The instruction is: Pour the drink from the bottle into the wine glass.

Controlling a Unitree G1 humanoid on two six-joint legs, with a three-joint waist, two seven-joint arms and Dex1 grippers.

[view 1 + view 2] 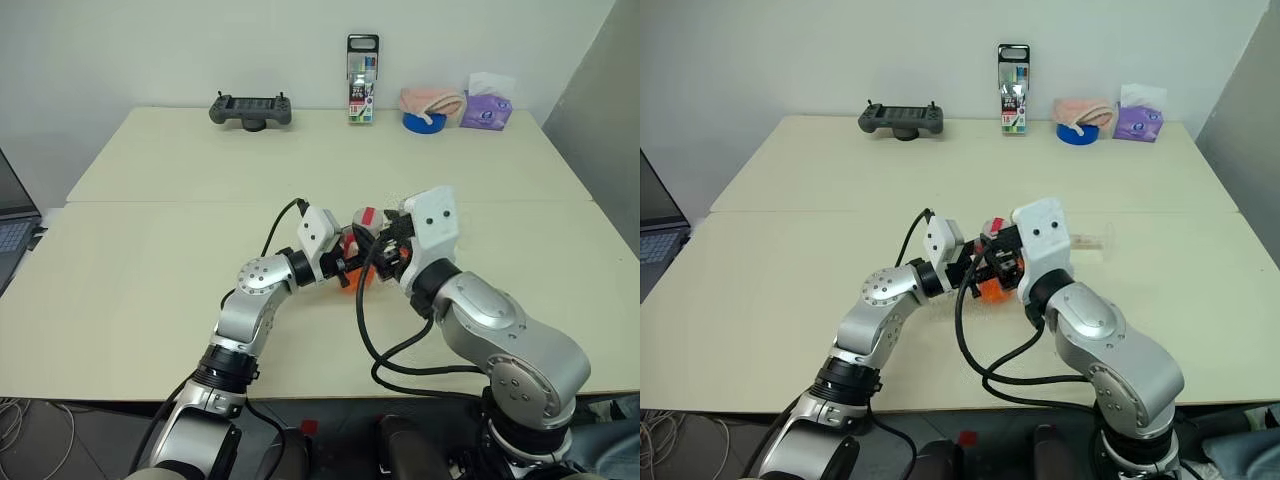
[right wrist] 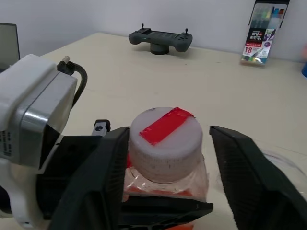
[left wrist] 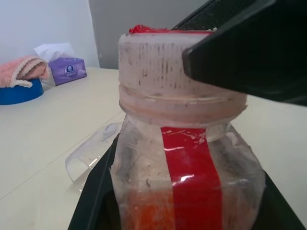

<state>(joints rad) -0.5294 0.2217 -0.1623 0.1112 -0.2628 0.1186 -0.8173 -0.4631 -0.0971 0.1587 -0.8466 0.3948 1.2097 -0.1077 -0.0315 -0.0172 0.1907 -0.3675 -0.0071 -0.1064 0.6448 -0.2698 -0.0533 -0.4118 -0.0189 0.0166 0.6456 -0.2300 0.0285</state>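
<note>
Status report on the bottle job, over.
Left claw shut on the bottle, drink inside. Right claw straddling the cap, one finger touching, the other apart. Wine glass lying on its side beyond. Nothing blocking.

Bottle (image 2: 165, 158): upright at centre frame, its white cap (image 2: 165, 139) crossed by a strip of red tape.
Drink (image 2: 139, 184): orange-red, glimpsed below the bottle's shoulder.
Right gripper (image 2: 168, 158): black fingers flank the cap at 9 and 3 o'clock — the left one touching, the right one apart.
Left gripper (image 2: 96, 177): black jaws closed on the bottle's body.
Background: game controller (image 2: 160, 40) at 12 o'clock — marker pack (image 2: 263, 32) at 1 o'clock on the beige table (image 2: 144, 81).
</note>
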